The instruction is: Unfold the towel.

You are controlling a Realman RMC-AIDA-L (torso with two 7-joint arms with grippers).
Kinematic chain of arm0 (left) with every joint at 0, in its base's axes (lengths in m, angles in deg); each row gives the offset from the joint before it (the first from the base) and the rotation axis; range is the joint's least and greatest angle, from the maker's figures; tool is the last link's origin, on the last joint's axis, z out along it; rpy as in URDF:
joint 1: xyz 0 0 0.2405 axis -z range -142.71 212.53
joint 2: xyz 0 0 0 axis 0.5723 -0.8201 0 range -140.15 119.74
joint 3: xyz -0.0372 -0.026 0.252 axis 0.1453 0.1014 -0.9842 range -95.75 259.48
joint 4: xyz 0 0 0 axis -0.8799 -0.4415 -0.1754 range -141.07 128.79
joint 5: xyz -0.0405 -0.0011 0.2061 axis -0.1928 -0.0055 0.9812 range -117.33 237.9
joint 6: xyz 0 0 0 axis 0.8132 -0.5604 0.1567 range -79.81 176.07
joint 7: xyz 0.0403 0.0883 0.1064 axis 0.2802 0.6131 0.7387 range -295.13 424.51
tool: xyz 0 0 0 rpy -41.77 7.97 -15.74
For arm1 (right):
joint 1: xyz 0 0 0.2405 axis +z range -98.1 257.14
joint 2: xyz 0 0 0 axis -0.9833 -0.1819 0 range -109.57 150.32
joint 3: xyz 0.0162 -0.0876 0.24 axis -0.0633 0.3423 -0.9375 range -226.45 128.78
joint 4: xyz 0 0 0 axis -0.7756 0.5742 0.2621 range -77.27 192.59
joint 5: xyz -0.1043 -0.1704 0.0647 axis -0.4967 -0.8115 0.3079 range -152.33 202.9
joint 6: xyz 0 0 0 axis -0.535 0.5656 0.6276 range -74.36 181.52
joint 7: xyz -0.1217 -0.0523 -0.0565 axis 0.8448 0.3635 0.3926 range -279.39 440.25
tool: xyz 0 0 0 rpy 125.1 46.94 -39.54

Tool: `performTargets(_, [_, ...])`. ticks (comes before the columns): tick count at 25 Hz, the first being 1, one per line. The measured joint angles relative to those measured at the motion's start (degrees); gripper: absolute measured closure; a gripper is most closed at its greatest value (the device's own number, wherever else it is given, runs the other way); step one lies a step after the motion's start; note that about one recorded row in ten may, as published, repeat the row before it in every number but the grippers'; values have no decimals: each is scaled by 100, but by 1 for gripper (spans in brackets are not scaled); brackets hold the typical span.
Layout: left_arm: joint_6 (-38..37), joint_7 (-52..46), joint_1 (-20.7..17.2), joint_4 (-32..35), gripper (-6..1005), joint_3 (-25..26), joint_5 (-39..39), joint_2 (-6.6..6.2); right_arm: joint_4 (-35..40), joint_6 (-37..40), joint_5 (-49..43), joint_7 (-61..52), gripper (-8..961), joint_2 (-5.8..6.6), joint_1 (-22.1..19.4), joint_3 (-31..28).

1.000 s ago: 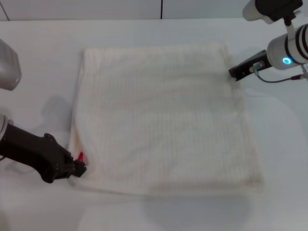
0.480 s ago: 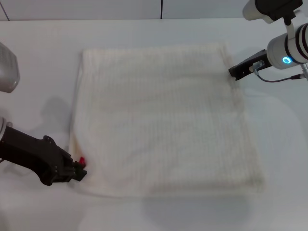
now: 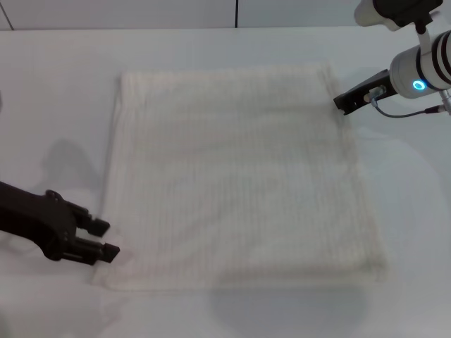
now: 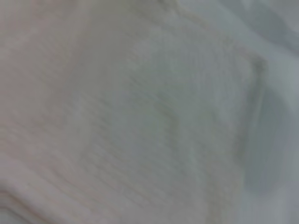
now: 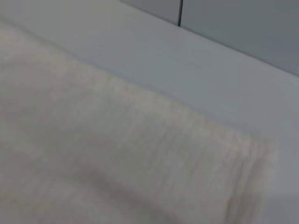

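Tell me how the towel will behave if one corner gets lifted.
The towel probably drapes and sags, since it lies limp and flat on the table. Its ribbed weave looks grippy, unlikely to slip. Its thick edges suggest some weight, so the rest may drag behind.

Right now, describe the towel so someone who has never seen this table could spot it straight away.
On the white table, between the left gripper near its close left corner and the right gripper at its far right corner, the towel lies flat. It is a large cream, ribbed square, the only cloth there.
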Motion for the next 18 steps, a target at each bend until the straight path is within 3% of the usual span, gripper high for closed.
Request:
performTargets(5, [54, 406, -8, 53, 465, 786, -99, 122, 250, 29, 218, 12, 954, -21, -104, 6])
performTargets(7, [135, 848, -7, -12, 396, 1510, -302, 268, 450, 27, 494, 100, 954, -41, -245, 27])
performTargets(10, [187, 1492, -56, -385, 292, 2257, -908, 328, 696, -92, 1188, 498, 954, -93, -492, 12])
performTargets(15, [179, 2666, -314, -1618, 292, 3108, -2262, 234, 785, -473, 3460, 2018, 954, -107, -957, 1])
performTargets(16, [179, 2666, -314, -1618, 292, 3108, -2262, 234, 735, -528, 4066, 2505, 954, -109, -1035, -1])
performTargets(18, [164, 3752, -538, -2435, 292, 3543, -3082, 256, 569, -596, 5201, 3421, 954, -116, -1132, -2])
